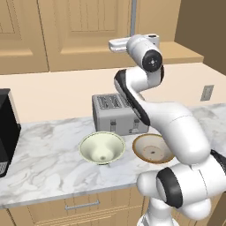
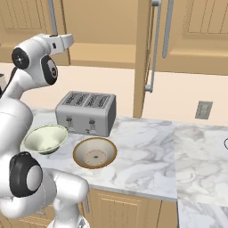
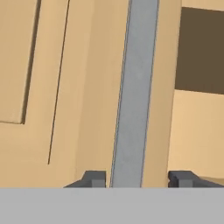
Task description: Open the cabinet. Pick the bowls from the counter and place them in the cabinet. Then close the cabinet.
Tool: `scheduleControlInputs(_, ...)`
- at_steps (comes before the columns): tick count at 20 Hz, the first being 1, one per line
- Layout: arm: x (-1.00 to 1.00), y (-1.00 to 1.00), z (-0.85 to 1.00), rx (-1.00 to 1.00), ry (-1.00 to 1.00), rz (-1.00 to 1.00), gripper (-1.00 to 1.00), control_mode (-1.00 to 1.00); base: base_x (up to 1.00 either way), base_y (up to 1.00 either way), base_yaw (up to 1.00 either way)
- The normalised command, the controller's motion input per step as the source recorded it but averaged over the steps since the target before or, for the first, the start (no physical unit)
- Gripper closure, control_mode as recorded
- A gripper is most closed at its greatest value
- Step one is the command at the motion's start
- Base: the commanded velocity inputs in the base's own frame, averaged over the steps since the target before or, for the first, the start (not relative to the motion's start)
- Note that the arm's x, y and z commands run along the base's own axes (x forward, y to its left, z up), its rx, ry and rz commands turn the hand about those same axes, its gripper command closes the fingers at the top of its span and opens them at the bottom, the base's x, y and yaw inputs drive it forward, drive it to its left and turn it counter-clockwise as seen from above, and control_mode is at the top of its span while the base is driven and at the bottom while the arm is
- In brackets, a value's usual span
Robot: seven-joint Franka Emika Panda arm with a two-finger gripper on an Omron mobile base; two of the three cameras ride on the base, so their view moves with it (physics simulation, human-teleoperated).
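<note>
The cabinet [image 1: 88, 35] hangs above the counter [image 1: 48, 163]. Its long silver handle [image 3: 133, 87] runs up between my gripper's [image 3: 139, 178] two fingertips, with a small gap on each side, so the gripper is open around it. Right of that door's edge a dark opening [image 3: 201, 48] shows. My gripper [image 1: 132, 39] sits at the handle's lower end [image 2: 54, 26]. Another cabinet door [image 2: 142, 58] stands swung out, edge-on. The cream bowl [image 1: 102, 148] [image 2: 45, 139] and the brown-rimmed bowl [image 1: 152, 149] [image 2: 95, 152] rest side by side on the counter [image 2: 147, 151], far below the gripper.
A silver toaster [image 1: 114, 112] [image 2: 87, 111] stands just behind the bowls. A black appliance [image 1: 6, 132] sits at the counter's left end. A wall outlet [image 2: 203, 110] is on the backsplash to the right. Drawers [image 1: 81, 205] lie under the counter edge.
</note>
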Motion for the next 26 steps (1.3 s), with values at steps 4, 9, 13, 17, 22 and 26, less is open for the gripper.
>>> scheduleControlInputs(4,0.18,0.55,-0.50,0.13,0.14,0.22,1.00,-1.00,0.00,0.00,0.00)
scheduleControlInputs(9,-0.86,1.00,-0.01,0.09,0.15,0.25,1.00,-1.00,0.00,0.00,0.00)
scheduleControlInputs(13,-0.88,1.00,-0.07,0.01,0.13,0.17,1.00,-1.00,0.00,0.00,0.00)
scheduleControlInputs(17,-0.98,1.00,-0.21,0.00,0.12,0.09,1.00,-1.00,0.00,0.00,0.00)
scheduleControlInputs(22,-1.00,1.00,-0.47,0.00,0.09,0.00,1.00,-1.00,0.00,0.00,0.00)
scheduleControlInputs(26,-0.97,1.00,-0.63,0.00,0.08,0.00,1.00,-1.00,0.00,0.00,0.00)
